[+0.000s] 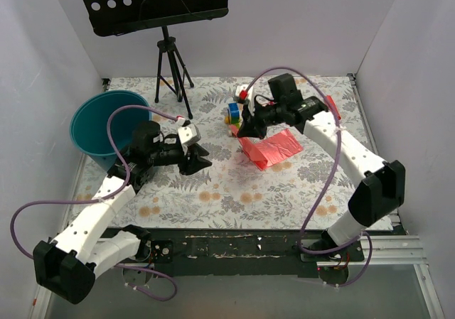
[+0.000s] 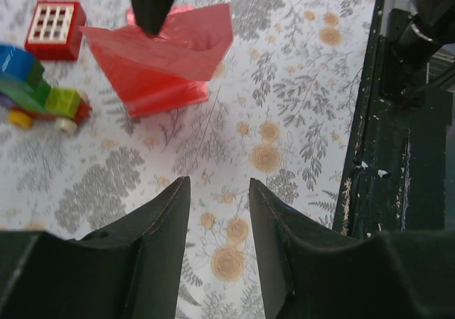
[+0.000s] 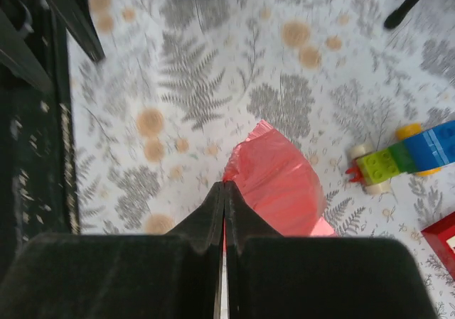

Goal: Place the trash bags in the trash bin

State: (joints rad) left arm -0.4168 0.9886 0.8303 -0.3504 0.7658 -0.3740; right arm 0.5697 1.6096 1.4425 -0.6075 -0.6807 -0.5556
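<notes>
The trash bag point(image 1: 275, 148) is a thin pink-red film lying crumpled on the floral cloth at mid-table. My right gripper point(image 1: 246, 129) is shut on the bag's left edge. In the right wrist view its jaws point(image 3: 225, 186) are pressed together, with red film point(image 3: 281, 184) pinched between them and fanning out ahead. The left wrist view shows the bag point(image 2: 170, 60) lifted at one corner. My left gripper point(image 1: 203, 161) stands open over bare cloth, short of the bag, with nothing between its fingers point(image 2: 219, 182). The teal trash bin point(image 1: 106, 124) stands at the far left.
A coloured toy brick car point(image 1: 232, 113) and a small red box with white squares point(image 2: 55, 22) lie just behind the bag. A black tripod stand point(image 1: 170, 56) rises at the back beside the bin. A small red stick point(image 1: 332, 106) lies at the right edge.
</notes>
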